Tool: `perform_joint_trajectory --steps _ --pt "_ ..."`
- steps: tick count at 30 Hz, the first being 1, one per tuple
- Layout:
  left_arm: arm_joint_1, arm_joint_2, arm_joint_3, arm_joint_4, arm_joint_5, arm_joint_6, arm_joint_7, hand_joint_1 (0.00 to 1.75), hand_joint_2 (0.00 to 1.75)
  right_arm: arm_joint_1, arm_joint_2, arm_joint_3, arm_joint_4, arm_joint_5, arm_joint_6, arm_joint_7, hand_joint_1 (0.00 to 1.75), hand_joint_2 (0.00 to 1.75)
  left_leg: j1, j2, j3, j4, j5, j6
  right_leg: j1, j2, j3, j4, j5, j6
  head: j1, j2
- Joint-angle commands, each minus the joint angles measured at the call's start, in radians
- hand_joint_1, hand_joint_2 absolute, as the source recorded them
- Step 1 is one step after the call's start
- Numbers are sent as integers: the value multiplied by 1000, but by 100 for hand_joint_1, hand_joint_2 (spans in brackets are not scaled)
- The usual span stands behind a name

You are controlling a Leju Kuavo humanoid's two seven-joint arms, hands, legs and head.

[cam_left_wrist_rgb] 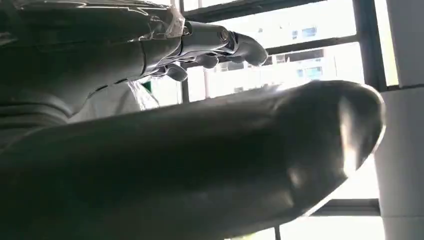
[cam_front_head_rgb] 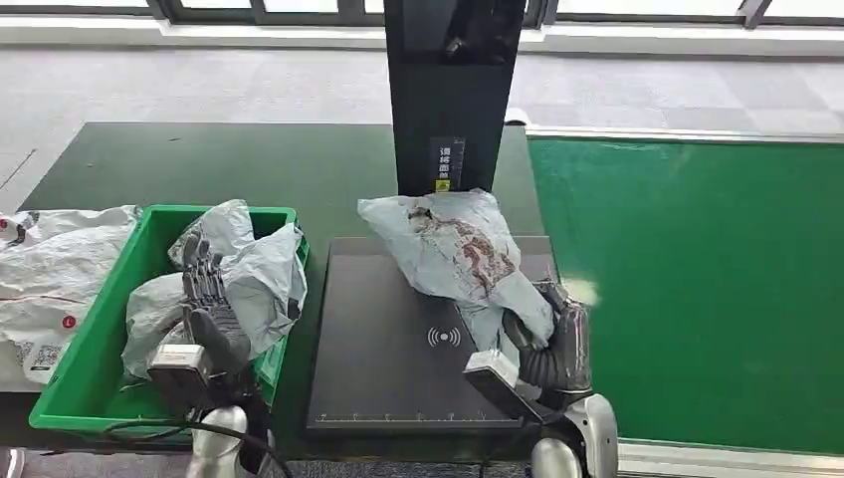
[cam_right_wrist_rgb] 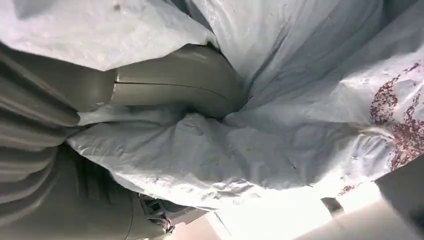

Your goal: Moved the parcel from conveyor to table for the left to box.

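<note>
A grey plastic parcel (cam_front_head_rgb: 448, 244) with red print is held up above the black scanner plate (cam_front_head_rgb: 388, 378) in the middle of the table. My right hand (cam_front_head_rgb: 552, 344) grips the parcel's near end. In the right wrist view the thumb (cam_right_wrist_rgb: 175, 80) presses into the crumpled bag (cam_right_wrist_rgb: 300, 100). My left hand (cam_front_head_rgb: 211, 309) is over the green box (cam_front_head_rgb: 95, 339), fingers stretched out above the grey parcels (cam_front_head_rgb: 264, 269) lying in it, holding nothing. The left wrist view shows its fingers (cam_left_wrist_rgb: 220, 42) spread straight.
The green conveyor belt (cam_front_head_rgb: 697, 279) runs along the right side. A black upright post (cam_front_head_rgb: 453, 90) stands just behind the plate. White bags (cam_front_head_rgb: 50, 269) are piled left of the green box. Dark green tabletop (cam_front_head_rgb: 249, 164) lies behind.
</note>
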Motion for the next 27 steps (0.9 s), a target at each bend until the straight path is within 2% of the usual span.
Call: perform_joint_trajectory --steps 1,2,7,10,12,27 --pt "-53 24 -53 100 10 -5 10 0 0 -89 19 13 232 -36 71 23 175 175 1 3 2 -3 1 -1 1 0 2 -3 2 -1 0 0" --pt "-56 25 -57 106 10 -4 10 0 0 -110 25 7 282 -51 80 18 175 175 1 2 2 -2 1 0 1 0 1 -2 1 -1 0 0" --pt "-56 25 -57 106 10 -4 10 0 0 -110 25 7 282 -51 80 18 175 175 0 2 0 -1 1 0 0 0 0 -1 1 -1 0 0" --pt "-43 27 -62 94 14 0 13 0 0 -161 30 8 398 -35 95 31 175 175 1 3 1 -2 1 0 1 1 1 -3 2 -1 0 0" --pt "-24 29 -61 75 13 10 12 0 0 -191 35 9 444 -36 99 26 0 175 1 4 1 -2 1 0 1 2 0 -2 2 -1 0 0" --pt "-8 32 -61 61 12 16 12 0 0 -207 38 4 477 -46 90 13 0 175 0 3 1 -2 1 0 1 1 0 -2 1 -1 0 0"
